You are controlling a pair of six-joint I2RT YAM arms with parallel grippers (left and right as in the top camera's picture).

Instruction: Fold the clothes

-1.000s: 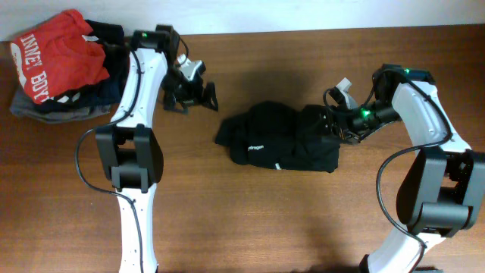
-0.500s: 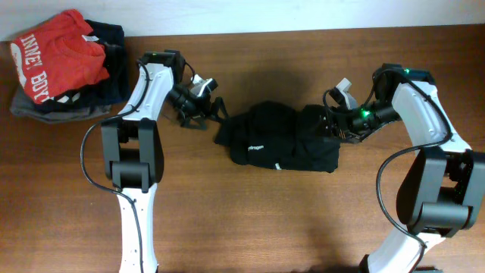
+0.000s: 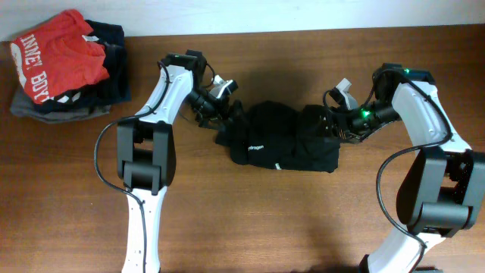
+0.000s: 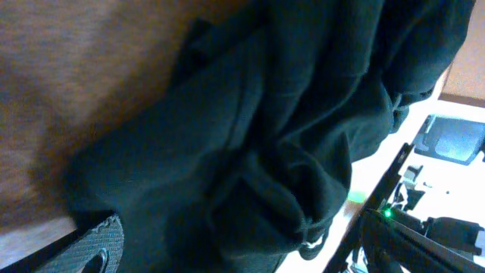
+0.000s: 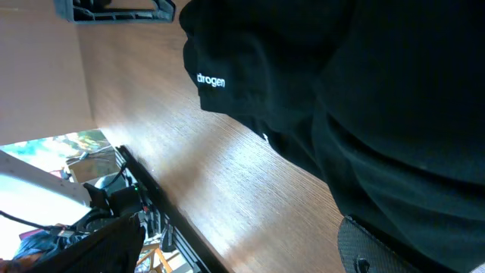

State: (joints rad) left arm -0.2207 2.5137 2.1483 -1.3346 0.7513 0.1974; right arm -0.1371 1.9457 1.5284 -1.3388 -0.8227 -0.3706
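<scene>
Black top (image 5: 394, 114): small white lettering reads "drogen" in the right wrist view. It starts right at a fold, so I can't tell if letters are hidden before the "d". In the overhead view that print and a second tiny white mark lower on the same top are too small to read. Red shirt (image 3: 57, 53), on top of the pile at the table corner: large white capitals, roughly "INNE" over "BOY", rotated and partly folded under, so the full wording is not readable.

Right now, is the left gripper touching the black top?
Cannot tell. Overhead, the left gripper overlaps the black top at its edge, height unreadable; the left wrist view shows fabric beside one finger pad, contact unclear.
</scene>
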